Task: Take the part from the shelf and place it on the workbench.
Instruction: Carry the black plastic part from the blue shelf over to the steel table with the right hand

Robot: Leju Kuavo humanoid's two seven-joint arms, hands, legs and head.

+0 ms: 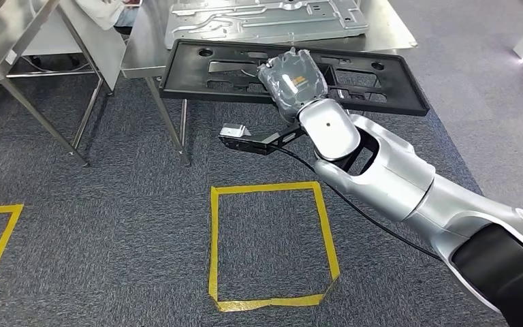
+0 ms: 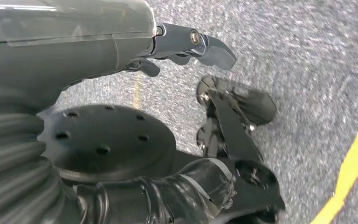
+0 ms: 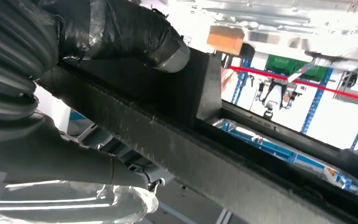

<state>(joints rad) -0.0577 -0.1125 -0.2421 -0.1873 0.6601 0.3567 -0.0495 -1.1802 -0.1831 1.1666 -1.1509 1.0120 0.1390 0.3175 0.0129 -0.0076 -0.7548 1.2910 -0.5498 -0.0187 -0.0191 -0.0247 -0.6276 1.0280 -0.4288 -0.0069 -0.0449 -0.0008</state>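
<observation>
The part is a large black rectangular frame (image 1: 381,85) with cut-outs. It is held tilted in the air at the front edge of the steel workbench (image 1: 139,48), its near side overhanging the carpet. My right hand (image 1: 293,82) grips that near side from the front; in the right wrist view its taped thumb (image 3: 121,32) lies over the frame's black rail (image 3: 191,154). My left hand (image 2: 186,44) hangs over the grey carpet with its fingers loose and nothing in them.
A silver pressed-metal panel (image 1: 265,20) lies on the workbench behind the frame. A second steel table (image 1: 13,34) stands at the left. Yellow tape squares (image 1: 272,245) mark the carpet. A seated person (image 1: 112,13) is behind the tables.
</observation>
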